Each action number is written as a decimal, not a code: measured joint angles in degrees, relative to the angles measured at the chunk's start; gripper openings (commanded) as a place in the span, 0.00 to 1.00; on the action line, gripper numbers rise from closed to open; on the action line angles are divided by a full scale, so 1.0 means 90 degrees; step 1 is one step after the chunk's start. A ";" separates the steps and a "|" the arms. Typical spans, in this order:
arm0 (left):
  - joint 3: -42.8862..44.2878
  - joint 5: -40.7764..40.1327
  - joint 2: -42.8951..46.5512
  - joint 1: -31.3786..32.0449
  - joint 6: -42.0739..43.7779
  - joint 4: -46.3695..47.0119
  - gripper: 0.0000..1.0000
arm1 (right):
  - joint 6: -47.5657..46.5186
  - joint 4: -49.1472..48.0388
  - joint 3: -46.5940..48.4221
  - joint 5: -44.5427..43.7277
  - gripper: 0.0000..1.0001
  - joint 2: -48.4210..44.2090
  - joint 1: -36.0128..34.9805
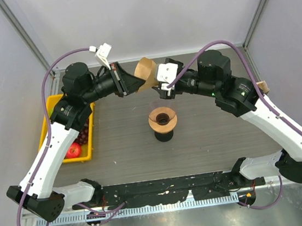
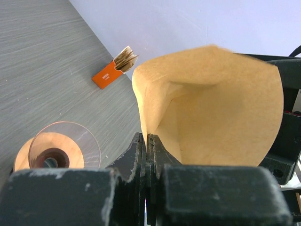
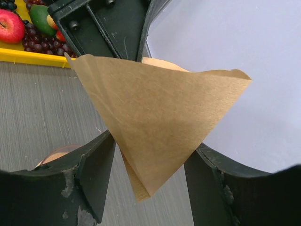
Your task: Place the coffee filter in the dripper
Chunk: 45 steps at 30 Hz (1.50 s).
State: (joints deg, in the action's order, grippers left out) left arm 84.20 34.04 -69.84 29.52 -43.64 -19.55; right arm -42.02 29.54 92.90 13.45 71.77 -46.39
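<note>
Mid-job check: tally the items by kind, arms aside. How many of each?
Tan paper coffee filter: 1
Clear funnel dripper: 1
Orange packet of folded papers: 1
Yellow plastic fruit tray: 1
Total, fruit in the tray aside: 4

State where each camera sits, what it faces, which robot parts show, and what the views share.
Top external: above and behind, looking down at the table; both arms.
Left wrist: along shut left gripper into coffee filter; dripper below.
Right wrist: toward left gripper; right gripper straddles coffee filter.
Shared: coffee filter, all three.
</note>
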 measured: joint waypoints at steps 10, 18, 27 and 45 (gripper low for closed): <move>-0.0046 -0.0075 0.0000 -0.0002 -0.0112 0.0022 0.00 | -0.0124 0.0083 0.0000 0.0078 0.35 0.0000 -0.0022; -0.0124 0.0049 0.0000 -0.0056 -0.0005 0.0078 0.65 | -0.0187 0.0172 0.0000 0.0092 0.21 0.0000 -0.0029; 0.0189 0.2147 0.0194 -0.1462 0.0903 0.1134 0.99 | 0.0160 0.0760 0.0185 0.0845 0.12 0.0036 0.0340; -0.0461 0.3109 0.1202 -0.0879 0.5017 0.0138 0.99 | 0.2800 -0.0104 0.0168 0.4486 0.05 0.0002 0.1018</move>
State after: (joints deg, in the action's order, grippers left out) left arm 80.05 62.02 -59.02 21.61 1.52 -18.31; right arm -16.82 28.60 94.41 53.82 71.79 -37.23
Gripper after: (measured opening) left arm 0.991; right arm 0.061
